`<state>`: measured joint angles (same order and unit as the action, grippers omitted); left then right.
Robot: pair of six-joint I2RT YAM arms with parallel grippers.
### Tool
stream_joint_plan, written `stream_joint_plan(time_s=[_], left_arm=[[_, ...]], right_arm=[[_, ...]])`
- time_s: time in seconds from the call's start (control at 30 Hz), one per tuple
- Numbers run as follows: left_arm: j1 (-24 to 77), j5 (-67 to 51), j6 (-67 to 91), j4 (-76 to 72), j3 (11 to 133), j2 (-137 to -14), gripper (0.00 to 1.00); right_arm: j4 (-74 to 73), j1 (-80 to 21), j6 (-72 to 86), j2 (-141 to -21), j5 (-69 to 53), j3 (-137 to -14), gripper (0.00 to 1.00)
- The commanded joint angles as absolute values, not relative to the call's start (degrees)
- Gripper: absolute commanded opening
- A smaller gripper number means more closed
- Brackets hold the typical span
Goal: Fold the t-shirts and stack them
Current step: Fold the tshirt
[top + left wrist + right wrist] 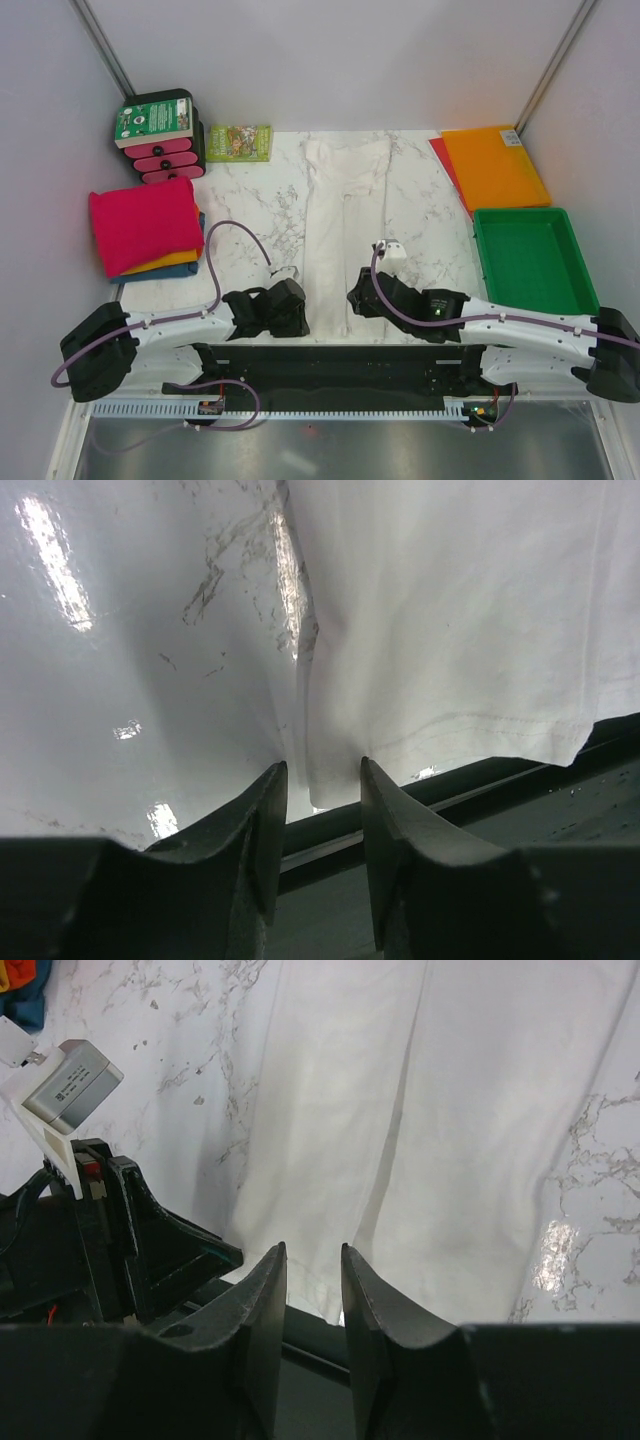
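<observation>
White marbled desk fills the booth between pale walls. Down its middle lies the white t-shirt, folded into a long narrow strip that runs from the back to the near edge, where its hem just overhangs. At that hem the left tool sits at the strip's left corner with its fingers spread and the cloth edge showing in the gap. The right tool hovers over the middle of the strip's near end, its fingers slightly parted, with cloth just beyond the tips. At the left edge sits the pile, well apart: a pink shirt on an orange shirt on a blue shirt. At the right are a green tray and, behind it, an orange sheet.
</observation>
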<state>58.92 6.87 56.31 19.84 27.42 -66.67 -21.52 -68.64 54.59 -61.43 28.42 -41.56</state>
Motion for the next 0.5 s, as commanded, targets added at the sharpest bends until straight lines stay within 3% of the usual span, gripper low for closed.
stream_joint_plan(time_s=[0.0, 0.17, 0.3, 0.47], left_arm=[[60.6, 6.2, 58.9, 22.3, 27.0, -69.0, 0.4], [61.6, 6.3, 59.5, 22.3, 27.1, -71.2, 0.33], [61.9, 6.4, 59.7, 22.4, 27.0, -71.8, 0.15], [61.8, 6.9, 59.9, 22.9, 26.5, -70.7, 0.02]], right_arm=[[-22.1, -69.0, 57.5, -59.4, 29.7, -40.1, 0.36], [-22.8, -69.1, 59.5, -57.0, 29.7, -37.4, 0.36], [-24.1, -69.2, 60.4, -55.5, 30.1, -36.7, 0.36], [-28.9, -69.6, 62.1, -55.5, 30.5, -36.9, 0.37]])
